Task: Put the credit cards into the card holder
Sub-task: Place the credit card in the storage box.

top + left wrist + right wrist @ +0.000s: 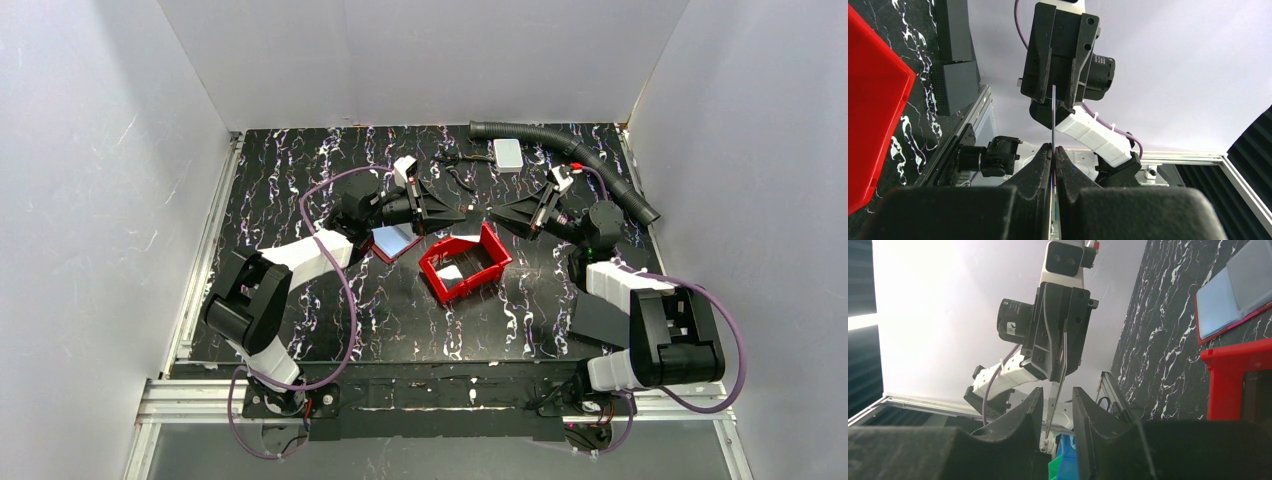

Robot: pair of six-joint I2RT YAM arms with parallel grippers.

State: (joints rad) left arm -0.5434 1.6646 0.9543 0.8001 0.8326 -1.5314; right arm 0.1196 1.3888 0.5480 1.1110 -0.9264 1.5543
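Note:
My left gripper (458, 214) (1053, 148) is shut on a credit card (1053, 120) that shows edge-on as a thin line, held in the air above the table. The card's far end reaches between the fingers of my right gripper (497, 213) (1057, 390), which faces the left one. The right jaws stand apart, with a gap on each side of the card (1060, 385). The card holder (395, 241) (1233, 300) lies open on the table below the left gripper, dark red with a pale grey-blue inside. One more white card lies in the red bin.
A red plastic bin (497, 250) (873, 100) (1233, 375) stands just in front of both grippers. A white boxy block (508, 153) and a black ribbed hose (575, 152) lie at the back. A black flat sheet (600, 320) lies near the right arm's base.

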